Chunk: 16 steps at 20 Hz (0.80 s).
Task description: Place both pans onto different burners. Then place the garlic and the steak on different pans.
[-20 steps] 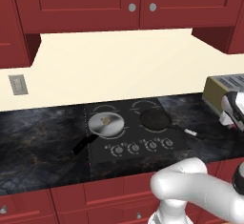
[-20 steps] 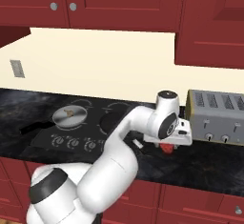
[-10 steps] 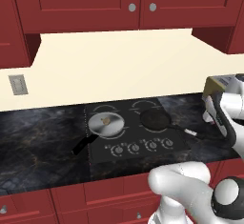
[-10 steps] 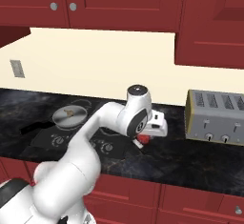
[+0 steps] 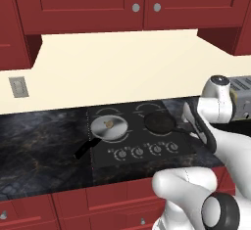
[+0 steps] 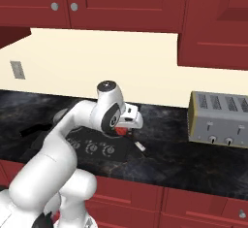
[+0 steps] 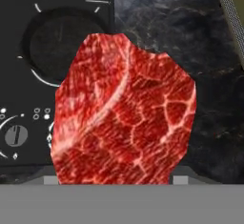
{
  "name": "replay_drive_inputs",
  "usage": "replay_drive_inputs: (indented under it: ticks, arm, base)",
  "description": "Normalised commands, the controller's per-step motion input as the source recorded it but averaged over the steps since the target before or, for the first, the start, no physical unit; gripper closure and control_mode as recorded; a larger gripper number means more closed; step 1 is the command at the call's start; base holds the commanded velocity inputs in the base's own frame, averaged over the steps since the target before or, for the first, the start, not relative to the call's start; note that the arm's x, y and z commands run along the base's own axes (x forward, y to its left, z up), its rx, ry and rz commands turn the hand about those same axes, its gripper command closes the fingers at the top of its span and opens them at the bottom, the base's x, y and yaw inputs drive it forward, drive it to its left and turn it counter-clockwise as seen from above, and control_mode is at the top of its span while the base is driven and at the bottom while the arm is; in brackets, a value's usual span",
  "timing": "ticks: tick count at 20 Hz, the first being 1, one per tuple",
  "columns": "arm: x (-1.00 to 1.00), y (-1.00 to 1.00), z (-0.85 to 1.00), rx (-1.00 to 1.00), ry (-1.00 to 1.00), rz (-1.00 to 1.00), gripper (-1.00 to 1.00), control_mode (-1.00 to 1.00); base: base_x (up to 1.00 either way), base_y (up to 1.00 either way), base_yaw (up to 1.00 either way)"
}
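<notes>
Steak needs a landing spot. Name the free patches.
Free: the black pan, and dark counter between the cooktop and toaster. Crowded: the silver pan, holding the garlic; the knobs.

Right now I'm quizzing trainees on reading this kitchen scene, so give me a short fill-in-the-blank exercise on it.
1. The end effector holds the ____.
2. The garlic lies in the ____ pan.
3. The black pan sits on the cooktop to the ____ of the silver one in the left base view.
4. The grey appliance on the counter is a ____.

Missing words: steak; silver; right; toaster
</notes>
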Motion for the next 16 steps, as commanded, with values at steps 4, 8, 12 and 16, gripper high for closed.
replay_drive_inputs:
  ticks: [4, 8, 12, 16]
  arm:
    - [0.72, 0.61, 0.03, 0.0, 0.0, 0.0, 1.0, -1.0]
    - [0.73, 0.53, 0.0, 0.0, 0.0, 0.0, 1.0, -1.0]
    - [0.55, 0.46, 0.0, 0.01, 0.0, 0.0, 1.0, -1.0]
    - [0.43, 0.28, 0.13, 0.05, 0.01, 0.0, 1.0, -1.0]
  base:
    - [0.0, 0.0, 0.0]
    - [0.0, 0.0, 0.0]
    - [0.0, 0.0, 0.0]
    - [0.0, 0.0, 0.0]
